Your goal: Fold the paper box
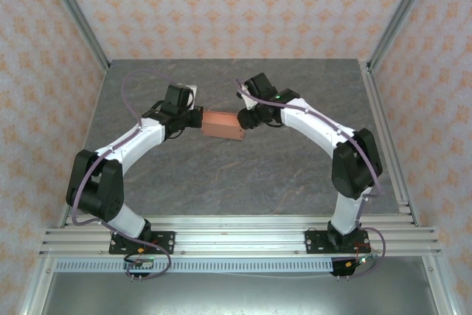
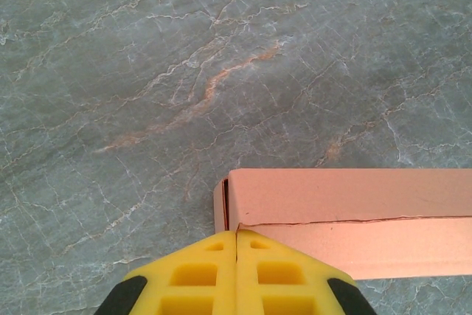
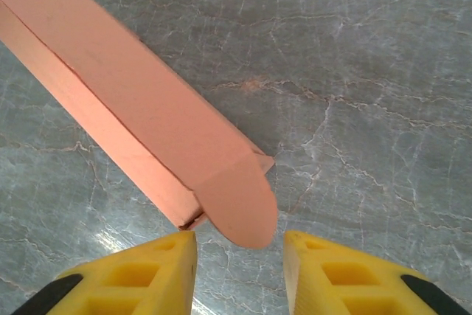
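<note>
Paper box [image 3: 133, 101] tab between parted right jaws.

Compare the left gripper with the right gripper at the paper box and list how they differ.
The left gripper is shut, jaws pressed together; the right gripper is open, jaws apart. The left gripper's tips sit at a squared end of the paper box; the right gripper has the rounded tab at the other end just between its tips. Shared: both are yellow-fingered and low over the grey marbled table.
</note>
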Available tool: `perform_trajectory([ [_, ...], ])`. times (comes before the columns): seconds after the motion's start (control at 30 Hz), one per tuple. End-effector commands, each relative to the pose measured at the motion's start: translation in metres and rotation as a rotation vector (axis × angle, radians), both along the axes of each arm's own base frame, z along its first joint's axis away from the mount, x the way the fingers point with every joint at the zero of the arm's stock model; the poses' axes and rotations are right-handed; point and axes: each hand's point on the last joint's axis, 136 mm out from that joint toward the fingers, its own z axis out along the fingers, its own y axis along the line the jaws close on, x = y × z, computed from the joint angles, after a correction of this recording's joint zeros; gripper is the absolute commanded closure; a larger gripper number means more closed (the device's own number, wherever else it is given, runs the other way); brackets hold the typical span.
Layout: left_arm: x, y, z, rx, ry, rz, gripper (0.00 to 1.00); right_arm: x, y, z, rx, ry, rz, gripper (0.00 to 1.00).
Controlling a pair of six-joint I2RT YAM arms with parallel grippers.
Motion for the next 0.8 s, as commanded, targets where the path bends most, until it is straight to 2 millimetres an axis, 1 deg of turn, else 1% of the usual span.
perform_trajectory([
  [0.0,-0.003,0.001,0.002,0.038,0.015,-0.002,1.00,0.011,-0.006,-0.001,-0.069,-0.028,-0.021,0.64],
  [0.07,-0.003,0.000,0.003,0.037,0.009,-0.003,1.00,0.013,-0.005,-0.002,-0.079,-0.030,-0.022,0.66],
  [0.2,-0.003,-0.001,0.004,0.039,0.009,-0.005,1.00,0.017,-0.004,0.000,-0.074,-0.046,-0.039,0.75],
  [0.37,-0.004,-0.002,0.003,0.040,0.012,-0.005,1.00,0.018,-0.003,0.000,-0.063,-0.040,-0.083,0.88],
  [0.5,-0.004,-0.004,0.003,0.039,0.008,-0.007,1.00,0.022,-0.004,-0.004,-0.044,-0.033,-0.162,0.99],
  [0.67,-0.004,-0.009,0.000,0.048,0.014,-0.015,1.00,0.027,-0.001,0.006,-0.004,-0.054,-0.218,1.00],
  [0.77,-0.003,-0.011,0.000,0.054,0.012,-0.017,1.00,0.029,0.004,0.011,0.040,-0.047,-0.246,1.00],
])
